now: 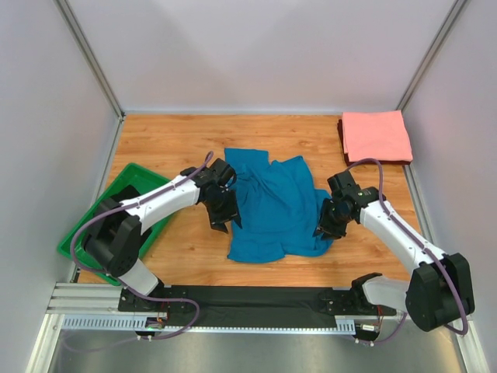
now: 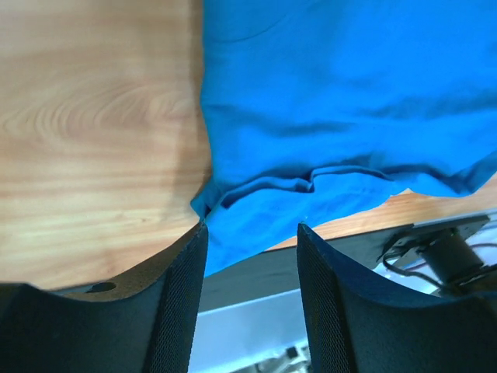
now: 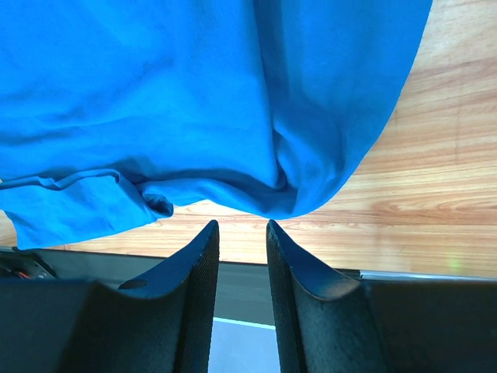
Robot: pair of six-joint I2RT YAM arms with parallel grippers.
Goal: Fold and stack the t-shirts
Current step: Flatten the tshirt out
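White-walled booth, wood surface [image 1: 178,148]. We see the teal t-shirt [image 1: 272,206] mid-surface, rumpled and not yet a neat rectangle; we read its long axis as running far to near. It lies between both claws. The left claw [image 1: 220,217] is at its left edge, fingers apart with nothing pinched and the hem just past the tips. The right claw [image 1: 326,229] is at its near-right corner, fingers narrowly parted and empty, cloth just beyond them. We judge each side edge belongs to the arm on that side. The salmon-pink t-shirt [image 1: 377,136] lies folded flat in the far right corner, well apart, nearer the right arm. A green bin [image 1: 128,180] sits at left.
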